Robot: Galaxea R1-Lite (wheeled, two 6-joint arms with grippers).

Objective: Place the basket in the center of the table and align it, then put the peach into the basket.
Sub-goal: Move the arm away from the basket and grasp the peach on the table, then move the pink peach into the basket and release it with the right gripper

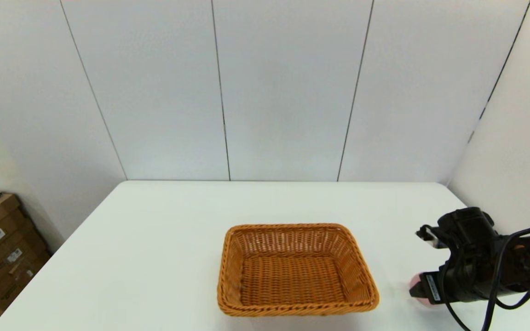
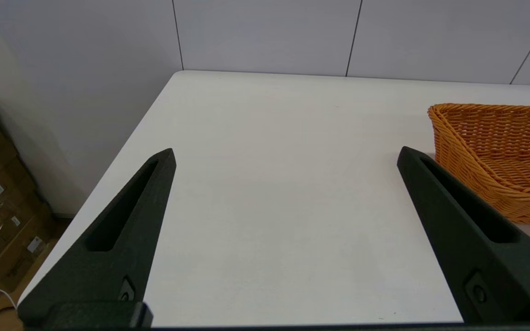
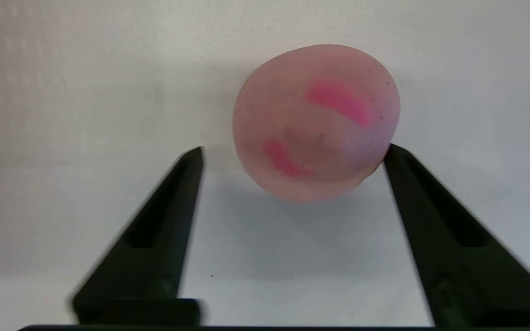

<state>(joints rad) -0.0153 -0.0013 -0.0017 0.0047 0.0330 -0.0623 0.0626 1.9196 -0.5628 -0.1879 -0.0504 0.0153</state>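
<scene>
While it sits low at the right side of the table, right gripper (image 3: 292, 151): its two black fingers (image 3: 164, 225) are spread wide apart, one on each side of the peach, not squeezing it.
Peach (image 3: 315, 122): a round pale pink fruit with bright pink marks. It rests on the table, right at the tips of the right gripper. One finger tip is just beside it, maybe touching; the other is a little way off.
Peach seen from the head (image 1: 416, 281): only a small pink bit shows past the black gripper.
Basket (image 1: 295, 269): orange-brown and woven, empty, sitting near the middle of the table, close to the front edge. It is to the left of the peach, with white table between them.
Left gripper (image 2: 285, 156): its fingers are wide open with nothing between them. It hangs over the left part of the table, and the basket is just past one finger.
Table (image 1: 154, 239): white and smooth.
</scene>
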